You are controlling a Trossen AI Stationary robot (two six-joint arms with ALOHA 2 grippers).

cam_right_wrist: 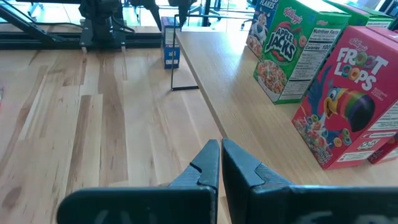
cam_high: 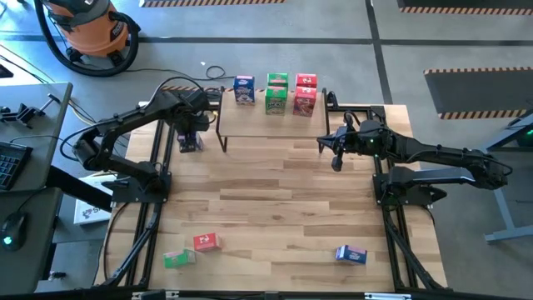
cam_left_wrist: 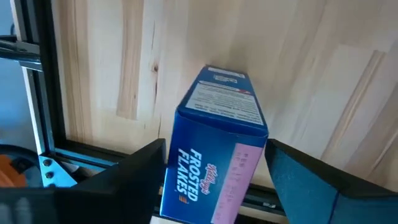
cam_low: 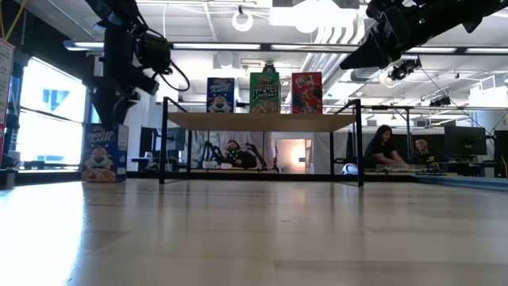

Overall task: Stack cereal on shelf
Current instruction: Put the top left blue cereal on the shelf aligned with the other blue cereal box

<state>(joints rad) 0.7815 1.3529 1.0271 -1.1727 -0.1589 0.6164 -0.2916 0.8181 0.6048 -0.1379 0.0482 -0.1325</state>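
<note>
We see L gripper (cam_left_wrist: 211, 171) fingers spread wide around an upright blue box (cam_left_wrist: 214, 146) on the table (cam_high: 275, 208), just left of the shelf (cam_high: 266, 125). R gripper (cam_right_wrist: 221, 163) fingers pinched empty by shelf's right end; five boxes stand on top, three lie at table's front.

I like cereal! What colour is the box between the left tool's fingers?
Blue, a Frosted Flakes box with a pink side panel, standing on the table beside the shelf. The left wrist view shows it best.

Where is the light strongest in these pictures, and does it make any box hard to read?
Low view: bright windows and ceiling lamps behind the shelf leave the arms as dark shapes. Left wrist view: pale glare on the table, but the blue box reads clearly.
</note>
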